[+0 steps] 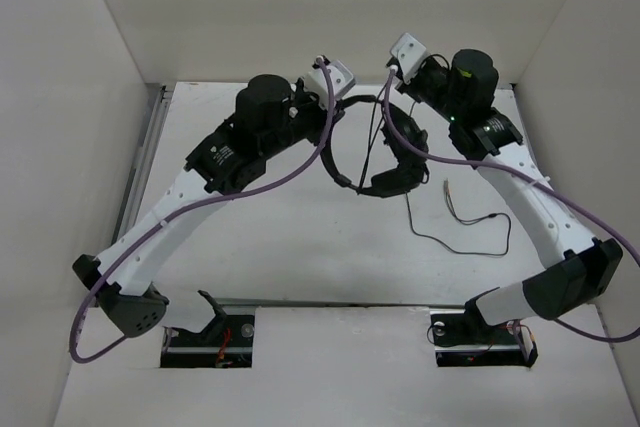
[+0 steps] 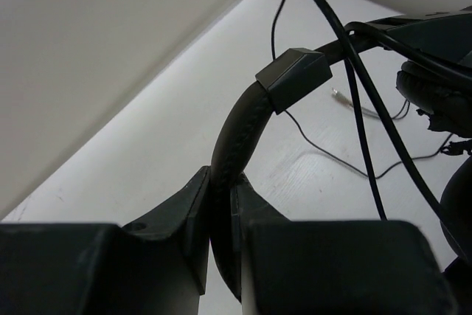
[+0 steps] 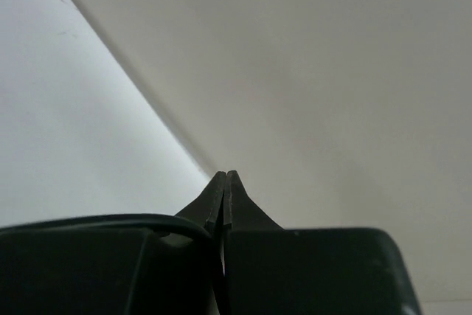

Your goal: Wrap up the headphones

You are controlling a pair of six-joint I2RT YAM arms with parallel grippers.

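The black headphones (image 1: 398, 147) hang lifted at the back middle of the table. My left gripper (image 1: 345, 104) is shut on the headband (image 2: 243, 116), which runs up out of the jaws to a square slider block (image 2: 293, 77). An earcup (image 2: 435, 86) shows at the right of that view. My right gripper (image 1: 389, 71) is shut on the thin black cable (image 3: 110, 220) and holds it above the headphones. The cable (image 1: 374, 137) drops taut across the headband. The rest of it (image 1: 470, 237) lies loose on the table, its plug (image 1: 447, 187) to the right.
White walls close in the table at the back (image 1: 350, 17) and on both sides. Purple robot cables (image 1: 300, 162) hang along both arms. My right gripper's fingertips are close to the back wall (image 3: 332, 108). The arm bases (image 1: 210, 332) stand at the near edge.
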